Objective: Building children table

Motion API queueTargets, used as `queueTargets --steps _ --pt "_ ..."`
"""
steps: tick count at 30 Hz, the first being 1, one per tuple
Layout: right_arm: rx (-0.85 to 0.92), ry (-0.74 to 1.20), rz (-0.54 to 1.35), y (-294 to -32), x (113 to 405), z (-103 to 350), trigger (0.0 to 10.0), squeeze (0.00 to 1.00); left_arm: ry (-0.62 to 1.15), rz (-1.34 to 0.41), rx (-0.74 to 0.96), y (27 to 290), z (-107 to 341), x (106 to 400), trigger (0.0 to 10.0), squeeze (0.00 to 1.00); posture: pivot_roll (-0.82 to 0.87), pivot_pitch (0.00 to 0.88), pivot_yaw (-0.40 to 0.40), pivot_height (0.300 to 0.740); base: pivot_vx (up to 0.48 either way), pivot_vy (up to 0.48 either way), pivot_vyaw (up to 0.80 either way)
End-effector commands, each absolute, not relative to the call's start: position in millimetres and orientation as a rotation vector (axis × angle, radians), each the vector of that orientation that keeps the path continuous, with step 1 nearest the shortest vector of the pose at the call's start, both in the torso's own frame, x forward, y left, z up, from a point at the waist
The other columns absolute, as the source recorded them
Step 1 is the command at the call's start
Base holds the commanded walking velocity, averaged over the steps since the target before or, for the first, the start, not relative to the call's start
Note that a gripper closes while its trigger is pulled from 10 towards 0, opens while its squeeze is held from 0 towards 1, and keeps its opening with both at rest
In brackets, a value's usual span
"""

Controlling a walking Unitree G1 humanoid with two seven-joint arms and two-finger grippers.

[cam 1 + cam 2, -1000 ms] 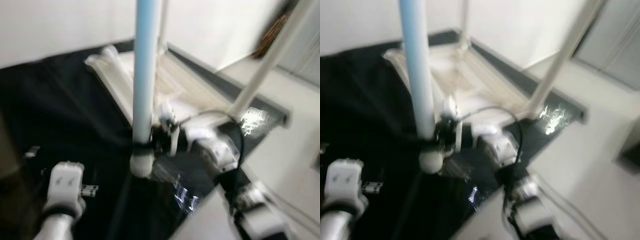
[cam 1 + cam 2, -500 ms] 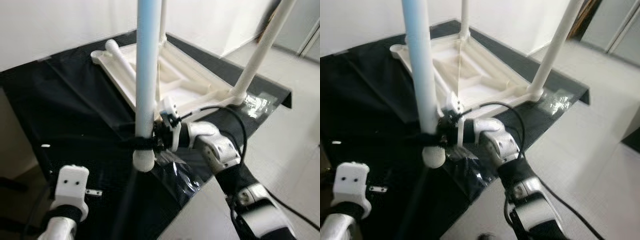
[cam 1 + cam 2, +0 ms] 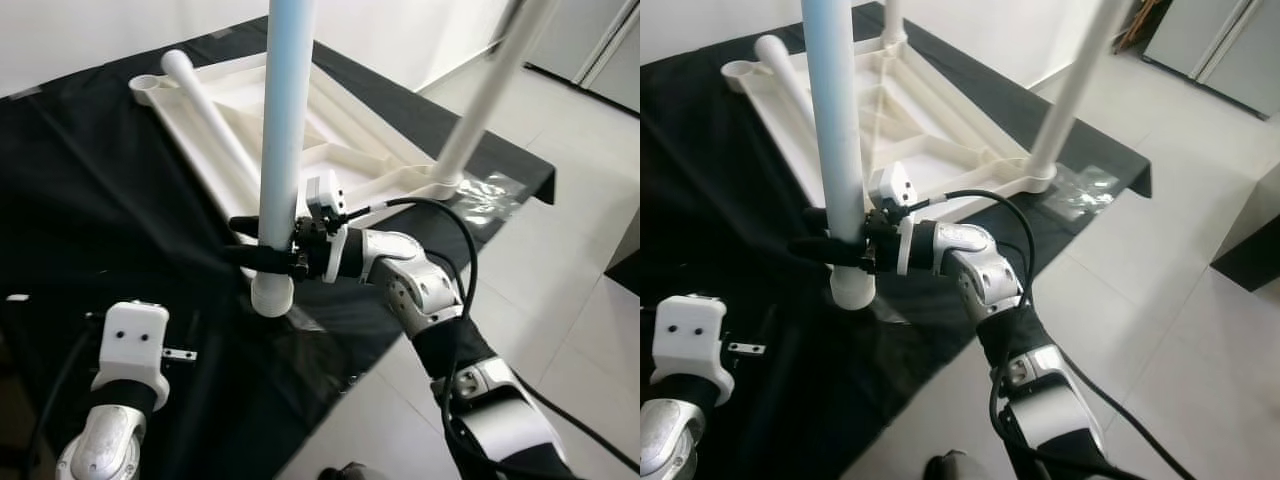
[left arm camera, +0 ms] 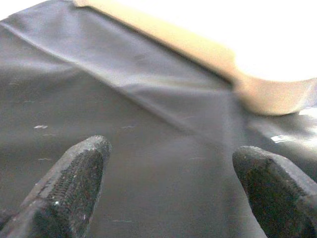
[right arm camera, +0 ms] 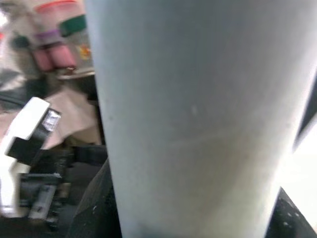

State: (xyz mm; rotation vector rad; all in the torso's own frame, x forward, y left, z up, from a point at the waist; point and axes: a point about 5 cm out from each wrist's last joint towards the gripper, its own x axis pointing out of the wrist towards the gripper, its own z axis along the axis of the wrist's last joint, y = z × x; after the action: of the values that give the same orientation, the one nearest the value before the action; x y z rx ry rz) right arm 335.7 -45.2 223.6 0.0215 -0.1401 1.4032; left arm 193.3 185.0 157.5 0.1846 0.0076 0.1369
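Right hand [image 3: 262,250] clamps leg [image 3: 283,130]; top cropped.

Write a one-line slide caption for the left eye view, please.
Right gripper holds a pale blue table leg upright above the black cloth, beside the upturned white tabletop.

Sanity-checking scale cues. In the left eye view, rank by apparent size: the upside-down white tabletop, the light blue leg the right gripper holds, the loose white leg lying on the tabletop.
1. Upside-down white tabletop, largest.
2. Light blue leg, held upright by the right gripper; it is nearer the camera and cut off at the top, so its lead over the next is unsure.
3. Loose white leg, smallest.
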Motion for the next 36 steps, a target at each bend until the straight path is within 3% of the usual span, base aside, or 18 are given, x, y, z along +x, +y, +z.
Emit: queueTargets --steps 1,15,27,36 --pt "0.020 -0.193 1.399 -41.8 333.5 229.5 10.0 0.00 0.019 0.165 0.192 191.5 155.1 193.4 10.0 0.00 -0.03 0.140 -0.103 0.740 0.000 0.000 0.00" --pt "-0.013 -0.226 1.310 -37.3 341.2 236.0 10.0 0.00 -0.009 0.168 0.176 191.4 157.4 199.0 10.0 0.00 -0.04 0.125 -0.125 0.740 0.000 0.000 0.00" --pt "0.029 -0.224 1.245 -39.0 346.1 239.5 10.0 0.00 -0.022 0.145 0.165 187.7 158.3 200.7 10.0 0.00 -0.04 0.118 -0.124 0.740 0.478 0.000 0.44" --pt "-0.055 -0.197 1.370 -42.1 335.0 230.1 10.0 0.00 -0.013 0.171 0.133 190.4 156.2 201.9 10.0 0.00 -0.05 0.110 -0.119 0.740 0.000 0.000 0.00"
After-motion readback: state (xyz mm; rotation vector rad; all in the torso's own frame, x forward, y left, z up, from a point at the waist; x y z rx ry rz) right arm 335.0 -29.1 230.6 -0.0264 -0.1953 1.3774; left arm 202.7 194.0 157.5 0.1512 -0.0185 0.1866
